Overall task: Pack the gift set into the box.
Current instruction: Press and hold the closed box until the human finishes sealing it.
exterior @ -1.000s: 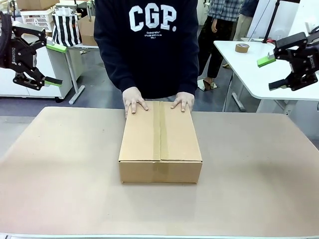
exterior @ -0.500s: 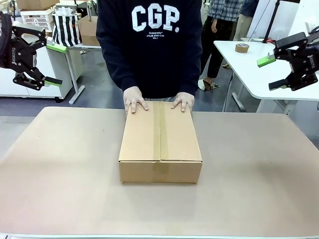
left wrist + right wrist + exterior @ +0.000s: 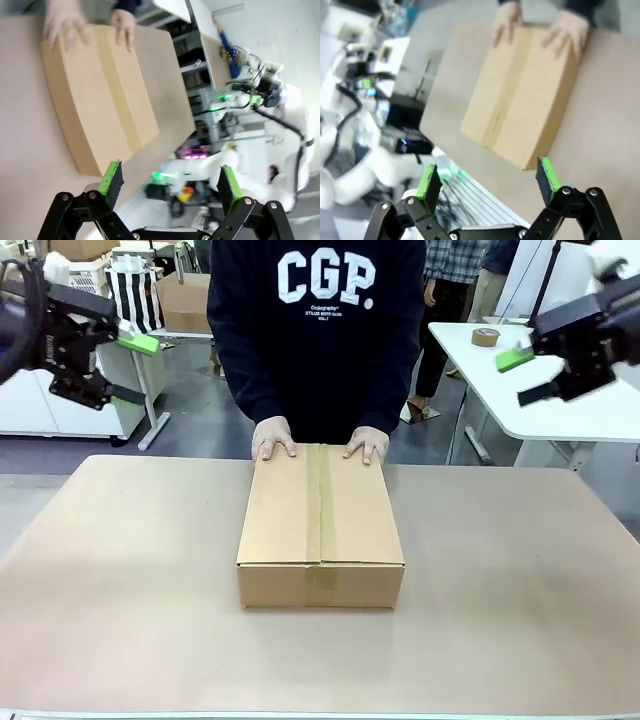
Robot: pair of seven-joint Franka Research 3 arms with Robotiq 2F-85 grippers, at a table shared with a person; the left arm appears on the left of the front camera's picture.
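**Box closed at mid-tabletop, person's hands on it, both grippers open and clear**

You have the box (image 3: 320, 530) lying flat in the middle of the tabletop (image 3: 120, 590), its long sides running from the near edge toward the far edge. Its far short end sits close to the far edge, where the person stands. The top flaps are down, and a strip of brown tape (image 3: 320, 502) runs along the centre seam and folds over the near face.

The person presses on the far end of the lid, with one hand (image 3: 273, 437) on the far corner toward your left arm and the other hand (image 3: 366, 445) on the far corner toward your right arm. Both palms are flat and the fingers point toward you.

Your left gripper (image 3: 134, 370) hangs in the air beyond the tabletop's far left corner, well apart from the box, with its green pads spread and nothing between them. In the left wrist view the box (image 3: 100, 95) lies well beyond the gripper's (image 3: 170, 180) open fingers.

Your right gripper (image 3: 524, 377) hangs high off the far right corner, also well apart from the box, with its jaws wide and empty. In the right wrist view the box (image 3: 525, 95) lies well past that gripper (image 3: 487, 178), and both of the person's hands show at its far end.
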